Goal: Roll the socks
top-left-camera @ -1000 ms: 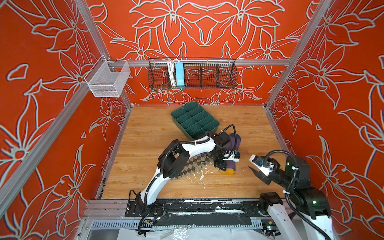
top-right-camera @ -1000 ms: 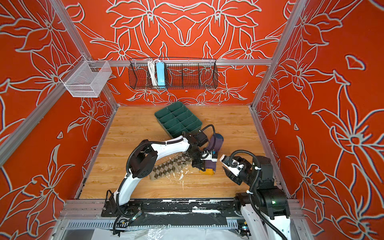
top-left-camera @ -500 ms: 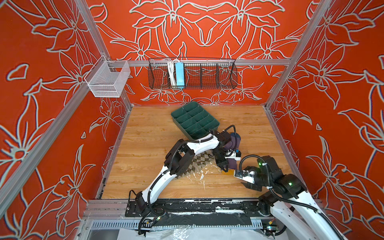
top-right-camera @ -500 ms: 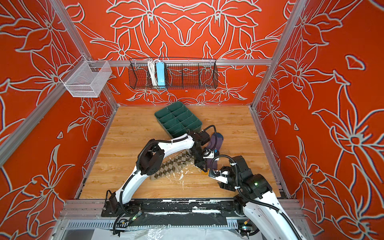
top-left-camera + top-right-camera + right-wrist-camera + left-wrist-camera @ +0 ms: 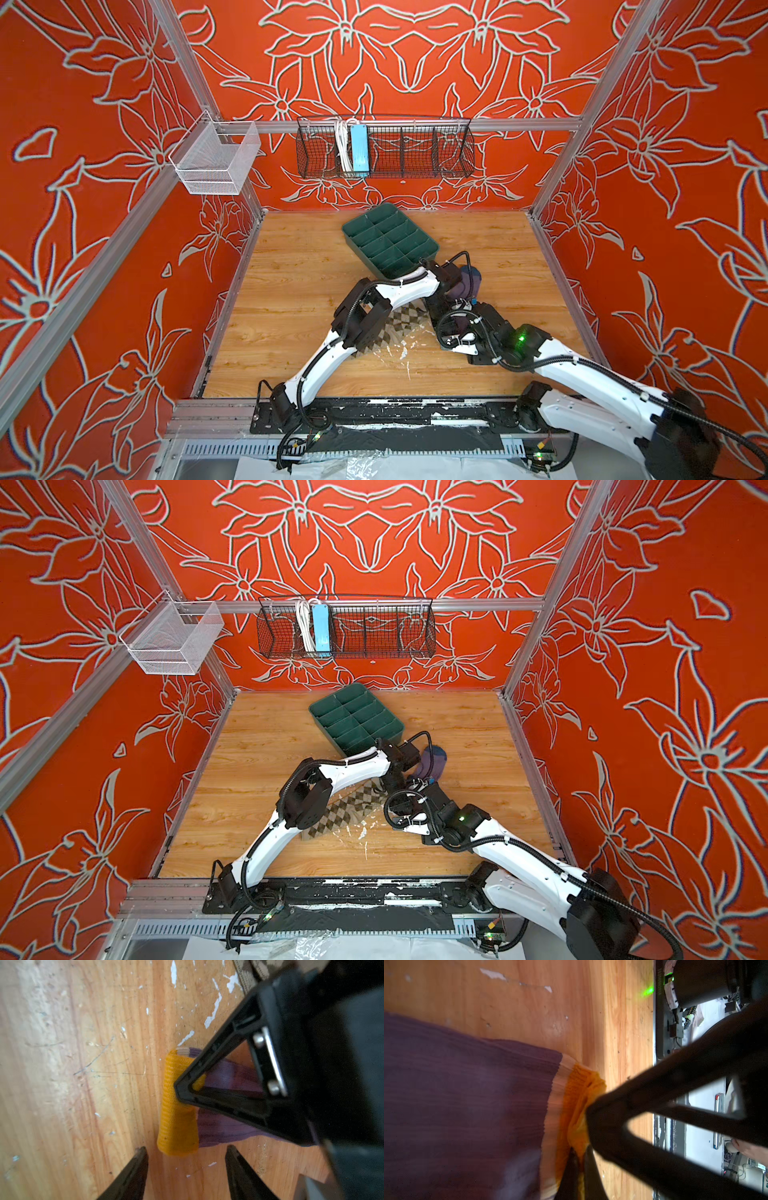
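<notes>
Two fabric socks: a long beige argyle sock and a short purple sock.
In both top views they lie by the fingers, with one green divided plastic tray beyond; one black wire wall basket holds one blue power strip and one white cable coil. Left wrist: the left gripper pinches the purple sock's yellow-orange cuff. Right wrist: the right gripper stands spread, the tube-curled cuff's end between its tips.

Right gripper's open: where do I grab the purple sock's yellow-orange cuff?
Take the free end of the purple ribbed sock's yellow-orange knit cuff, clear of the left gripper's pinch, coming from the bare wood: it lines up between the right gripper's open fingers.
</notes>
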